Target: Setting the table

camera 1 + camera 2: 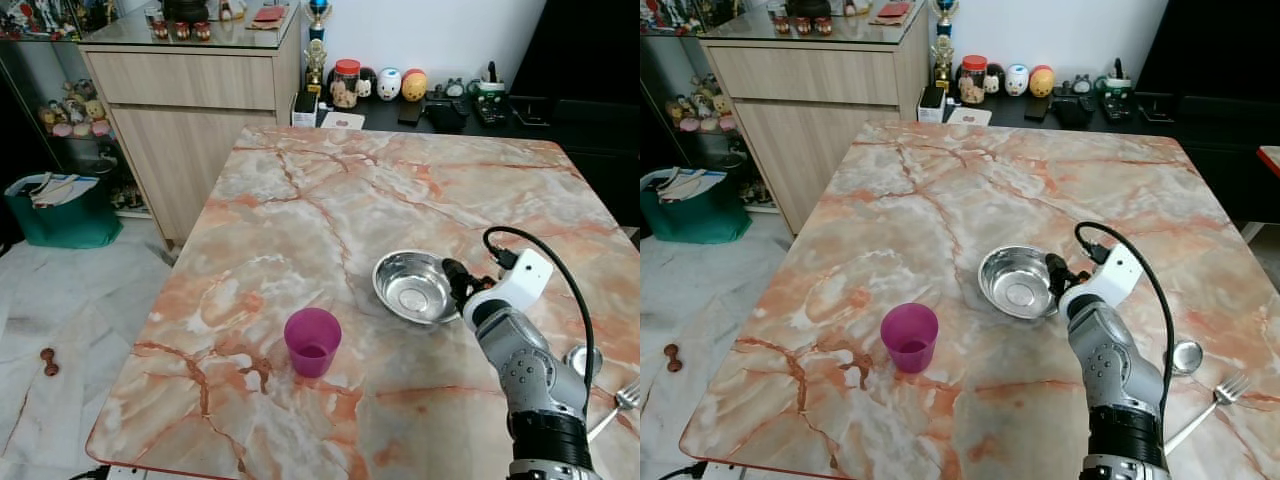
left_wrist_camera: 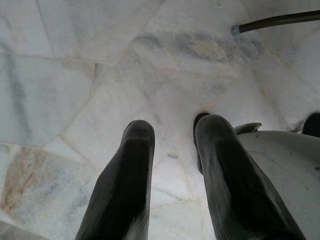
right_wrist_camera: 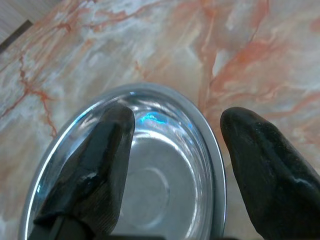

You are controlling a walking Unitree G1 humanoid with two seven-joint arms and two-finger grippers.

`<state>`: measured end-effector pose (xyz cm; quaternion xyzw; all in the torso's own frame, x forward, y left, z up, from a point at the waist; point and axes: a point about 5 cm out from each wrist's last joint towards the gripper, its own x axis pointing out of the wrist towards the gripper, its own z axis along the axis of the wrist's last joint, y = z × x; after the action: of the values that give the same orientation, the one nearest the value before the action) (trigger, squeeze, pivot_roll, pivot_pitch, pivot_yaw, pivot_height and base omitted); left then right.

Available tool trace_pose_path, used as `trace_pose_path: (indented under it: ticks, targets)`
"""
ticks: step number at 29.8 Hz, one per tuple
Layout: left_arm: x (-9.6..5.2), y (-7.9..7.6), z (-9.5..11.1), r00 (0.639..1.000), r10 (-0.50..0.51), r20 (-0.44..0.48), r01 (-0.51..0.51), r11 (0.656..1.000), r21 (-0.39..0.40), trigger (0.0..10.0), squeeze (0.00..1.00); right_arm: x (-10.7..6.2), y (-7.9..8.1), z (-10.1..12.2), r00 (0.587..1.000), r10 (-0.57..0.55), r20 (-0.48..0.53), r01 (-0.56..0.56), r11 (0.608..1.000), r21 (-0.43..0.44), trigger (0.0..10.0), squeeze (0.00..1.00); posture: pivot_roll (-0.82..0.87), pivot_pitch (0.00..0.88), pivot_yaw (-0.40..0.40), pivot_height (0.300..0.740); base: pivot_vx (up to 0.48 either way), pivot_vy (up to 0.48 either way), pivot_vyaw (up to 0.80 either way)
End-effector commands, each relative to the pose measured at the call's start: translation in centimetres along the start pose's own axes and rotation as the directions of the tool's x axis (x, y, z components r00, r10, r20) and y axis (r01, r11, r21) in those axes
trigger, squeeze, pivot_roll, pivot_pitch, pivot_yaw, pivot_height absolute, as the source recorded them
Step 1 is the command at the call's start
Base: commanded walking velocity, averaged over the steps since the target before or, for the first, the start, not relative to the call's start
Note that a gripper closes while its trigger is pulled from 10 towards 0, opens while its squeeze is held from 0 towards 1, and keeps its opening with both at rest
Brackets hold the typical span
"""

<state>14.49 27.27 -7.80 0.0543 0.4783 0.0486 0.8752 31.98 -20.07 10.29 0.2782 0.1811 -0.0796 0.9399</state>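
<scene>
A steel bowl [image 1: 412,286] sits on the pink marble table [image 1: 330,190], right of centre. My right gripper [image 1: 459,283] is open at the bowl's right rim, one finger [image 3: 95,165] over the inside and the other finger [image 3: 265,165] outside; the rim [image 3: 216,165] runs between them. A purple cup [image 1: 312,341] stands upright to the bowl's front left. A spoon [image 1: 583,360] and a fork [image 1: 618,403] lie near the table's right edge, beside my right arm. My left gripper [image 2: 175,135] hangs open over the marble floor.
A wooden sideboard [image 1: 195,95] stands beyond the table's far left corner. A low dark shelf with jars and figurines [image 1: 400,85] runs along the back wall. A green bin [image 1: 62,208] and a small dumbbell [image 1: 47,361] are on the floor at the left.
</scene>
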Motion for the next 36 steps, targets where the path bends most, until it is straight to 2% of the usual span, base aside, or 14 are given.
trace_pose_path:
  ticks: [1,11,23,33,34,35,36]
  targets:
    - [-0.1,0.3,-0.4,1.000,0.002,-0.017,-0.002,1.000,0.006,10.0,0.00,0.0,0.0,-0.4,1.000,0.006,-0.021,-0.006,1.000,0.008,10.0,0.00,0.03,0.000,-0.025,0.740,0.000,0.000,0.00]
    - [-0.1,0.2,-0.4,1.000,-0.001,-0.018,0.001,1.000,0.009,10.0,0.00,-0.1,-0.2,-0.6,0.999,-0.003,-0.032,0.004,1.000,0.019,10.0,0.00,0.03,0.000,-0.023,0.740,0.000,0.000,0.00]
    - [-0.1,0.1,-0.4,1.000,-0.014,-0.016,0.015,1.000,0.027,10.0,0.00,-0.1,0.3,-2.5,0.995,0.030,-0.100,-0.026,0.999,0.042,10.0,0.00,0.04,0.000,-0.025,0.740,0.000,0.000,0.00]
    - [-0.1,0.1,-0.3,1.000,-0.016,-0.012,0.017,0.999,0.032,10.0,0.00,0.0,-0.1,-3.8,0.990,0.023,-0.136,-0.017,0.999,0.049,10.0,0.00,0.04,0.000,-0.025,0.740,0.000,0.000,0.00]
    - [-0.1,0.1,-0.3,1.000,-0.017,-0.012,0.017,0.999,0.033,10.0,0.00,0.0,-0.1,-3.8,0.990,0.023,-0.136,-0.017,0.999,0.050,3.1,0.00,0.04,0.000,-0.027,0.740,0.000,0.000,0.00]
    - [-0.1,0.1,-0.3,1.000,-0.016,-0.012,0.017,0.999,0.033,10.0,0.00,0.1,0.0,-3.8,0.991,0.023,-0.135,-0.016,0.998,0.053,1.2,0.00,0.04,0.000,-0.027,0.740,0.000,0.000,0.00]
    - [-0.1,0.1,-0.3,1.000,-0.016,-0.011,0.017,0.999,0.033,10.0,0.00,0.1,0.0,-3.8,0.991,0.024,-0.134,-0.017,0.998,0.054,0.0,0.00,0.04,0.000,-0.027,0.740,0.000,0.000,0.00]
